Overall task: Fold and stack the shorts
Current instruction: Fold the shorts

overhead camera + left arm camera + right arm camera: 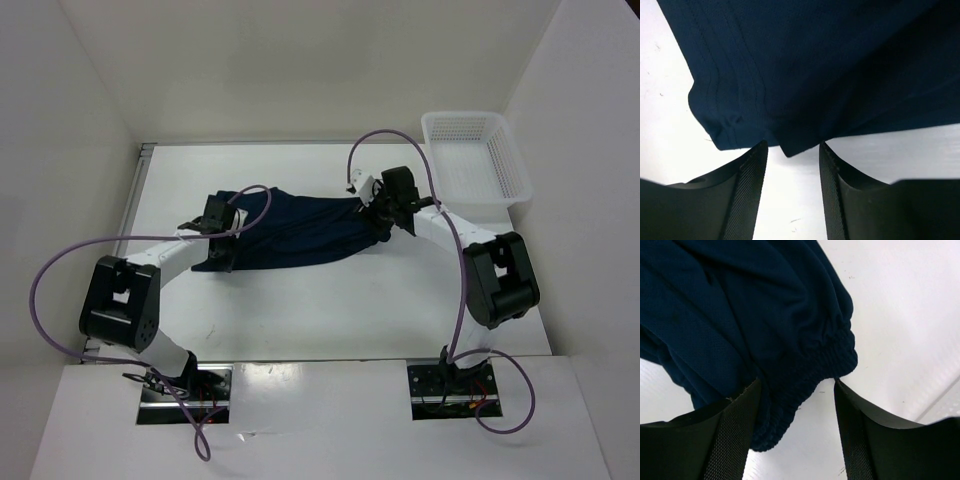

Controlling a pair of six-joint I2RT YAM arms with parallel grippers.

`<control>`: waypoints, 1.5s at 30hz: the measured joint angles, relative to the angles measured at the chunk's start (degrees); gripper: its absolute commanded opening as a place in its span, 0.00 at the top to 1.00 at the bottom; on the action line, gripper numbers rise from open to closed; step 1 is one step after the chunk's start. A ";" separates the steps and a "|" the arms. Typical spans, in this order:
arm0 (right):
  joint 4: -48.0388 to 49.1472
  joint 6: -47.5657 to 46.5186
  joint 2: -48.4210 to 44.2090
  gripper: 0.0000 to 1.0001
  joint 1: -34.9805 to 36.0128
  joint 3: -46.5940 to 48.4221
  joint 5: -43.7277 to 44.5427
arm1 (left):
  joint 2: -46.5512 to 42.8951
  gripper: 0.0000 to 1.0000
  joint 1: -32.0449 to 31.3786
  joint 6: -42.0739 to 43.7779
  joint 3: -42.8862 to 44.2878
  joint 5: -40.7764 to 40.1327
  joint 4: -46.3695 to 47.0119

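The dark navy shorts (290, 230) lie spread across the middle of the table, one end to the left and the elastic waistband to the right. My left gripper (218, 240) sits over their left end. In the left wrist view it (792, 149) is open, and a hem corner of the shorts (815, 65) pokes in between the fingertips without being pinched. My right gripper (382, 215) is at the right end. It (797, 385) is open too, and the gathered waistband (810, 370) lies between its fingers, against the left finger (735, 435).
A white mesh basket (478, 160) stands at the back right of the table. White walls close in the table at the back and on both sides. Purple cables loop over both arms.
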 measured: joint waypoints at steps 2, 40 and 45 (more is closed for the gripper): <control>-0.09 -0.35 -0.66 0.34 0.00 -0.59 -0.13 | 0.87 0.53 0.00 -0.09 0.00 -0.28 0.98; -14.08 -16.68 -6.88 0.40 0.52 -5.18 -2.58 | 5.22 1.00 1.01 0.00 14.53 -7.06 -5.14; -7.52 -16.20 -5.27 0.72 0.52 -5.40 -0.46 | 5.22 1.00 1.03 0.00 14.84 -7.74 -4.74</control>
